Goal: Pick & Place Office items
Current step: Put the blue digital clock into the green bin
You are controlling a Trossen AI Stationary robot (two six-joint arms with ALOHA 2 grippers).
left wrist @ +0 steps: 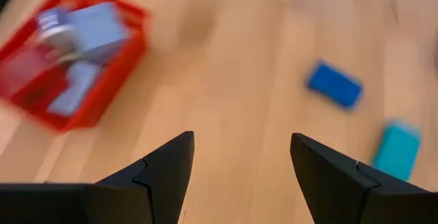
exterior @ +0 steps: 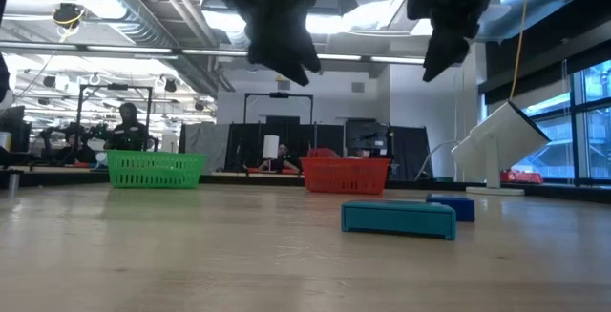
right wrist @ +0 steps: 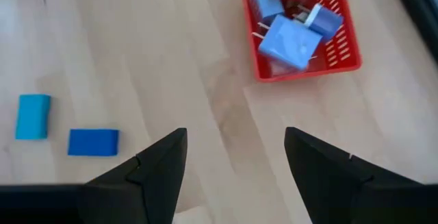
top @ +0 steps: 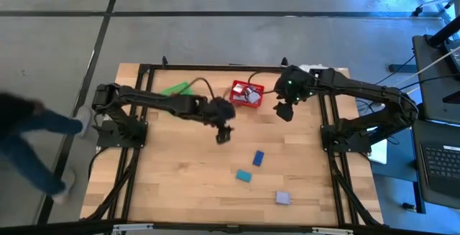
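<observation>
Hovering empty with fingers spread above the tabletop [top: 180, 185], the left gripper [top: 223, 134] should descend squarely over the blue piece [top: 258, 157], beside the teal piece [top: 244, 175], while the right gripper [top: 284, 111], also spread and empty, waits by the red basket [top: 247, 93].

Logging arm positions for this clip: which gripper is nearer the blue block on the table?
Left. The left gripper hangs open just up and left of the blue block; the right gripper, also open, is farther off, beside the red basket.
</observation>
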